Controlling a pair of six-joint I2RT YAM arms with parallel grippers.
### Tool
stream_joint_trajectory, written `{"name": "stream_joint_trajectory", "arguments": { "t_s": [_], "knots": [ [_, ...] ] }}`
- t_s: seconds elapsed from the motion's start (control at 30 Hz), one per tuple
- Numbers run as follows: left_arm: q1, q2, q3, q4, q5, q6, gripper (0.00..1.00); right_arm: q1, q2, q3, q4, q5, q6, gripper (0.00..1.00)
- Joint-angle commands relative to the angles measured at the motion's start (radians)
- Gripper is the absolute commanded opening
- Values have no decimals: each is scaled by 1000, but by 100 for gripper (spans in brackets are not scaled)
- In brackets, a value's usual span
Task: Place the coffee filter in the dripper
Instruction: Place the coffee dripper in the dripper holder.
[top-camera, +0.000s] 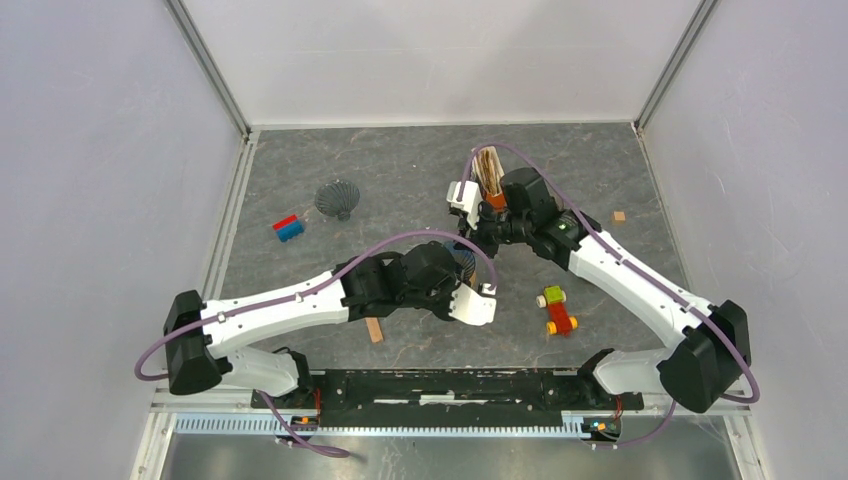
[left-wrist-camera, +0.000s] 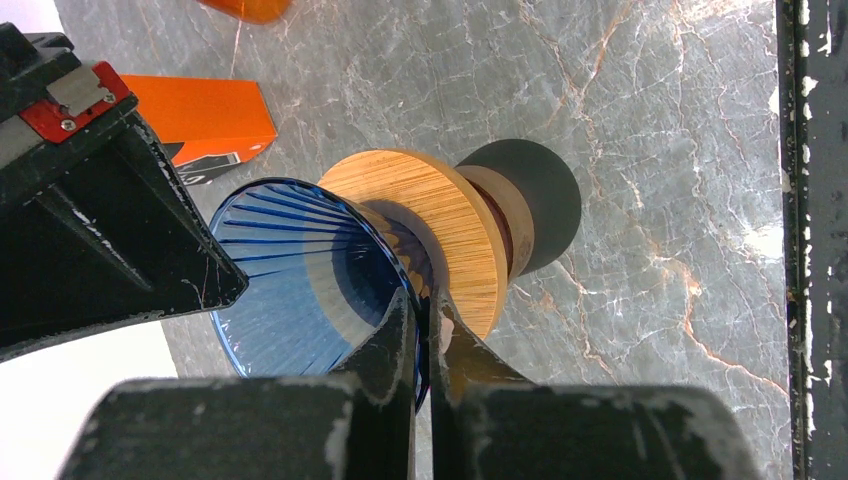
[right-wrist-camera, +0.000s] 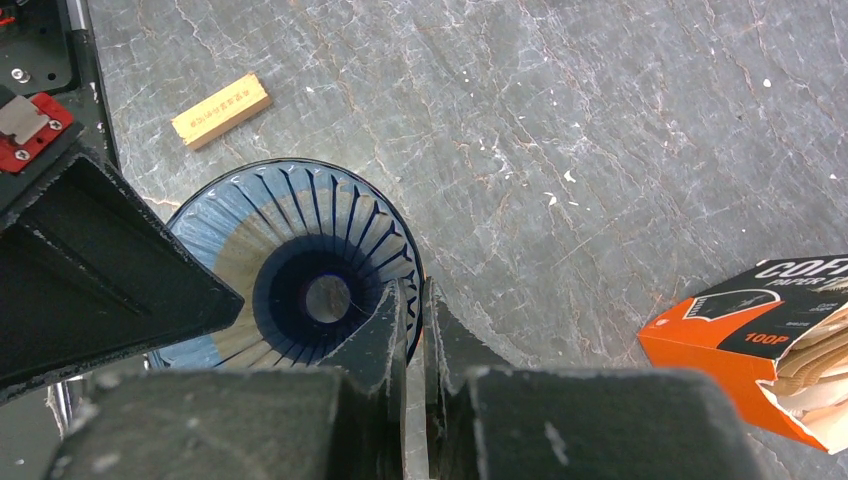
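**A:** Where's the filter (right-wrist-camera: 812, 372)?

**B:** In its box (right-wrist-camera: 720, 320). I can see a tan stack at the open end. None is out, and none is in the dripper (right-wrist-camera: 300, 215). I'm looking straight down the blue ribs to the hole at the bottom, and it's bare.

**A:** And the box against the dripper?

**B:** Near it but not touching, on the far side from the arm bases. From overhead the box seems to stand open end up. I judge that's so a sheet can be pinched from the top.

**A:** What have your fingers got?

**B:** The dripper, not the filter. My left gripper (left-wrist-camera: 425, 325) is pinched on the rim, with one finger inside the cone and one outside by the wood collar (left-wrist-camera: 430, 215). My right gripper (right-wrist-camera: 414, 310) looks the same on its own wrist view. Its fingers are almost together, and the rim runs into the slit between them.

**A:** Why both?

**B:** My guess is to steady it mouth-up. I can't tell whether it sits on the table (right-wrist-camera: 600, 150) or just off it.

**A:** So where's the filter relative to the fingers?

**B:** Apart from both pairs. It's nearer the right pair, off to the side in that wrist view. I'd say the right has to let go of the rim before it can go for a sheet.
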Motion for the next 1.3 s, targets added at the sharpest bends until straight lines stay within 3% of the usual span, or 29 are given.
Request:
{"name": "stream_joint_trajectory", "arguments": {
  "t_s": [0.0, 0.23, 0.57, 1.0, 1.17, 1.27],
  "knots": [
    [0, -6, -91, -83, 83, -63, 2, -3, 53, 17, -115, 117, -58, 0],
    [6, -16, -87, -76, 77, -61, 2, -2, 56, 16, -119, 125, -69, 0],
    [6, -6, -42, -85, 52, -54, 34, -2, 57, 48, -134, 131, -75, 8],
    [7, -46, -9, -86, -30, -34, 50, -2, 31, 111, -157, 95, -87, 36],
    [8, -65, 6, -66, -48, -25, 57, -3, 20, 142, -163, 99, -87, 42],
    [8, -72, 7, -55, -62, -19, 62, -4, 14, 159, -169, 91, -89, 55]
  ]
}}
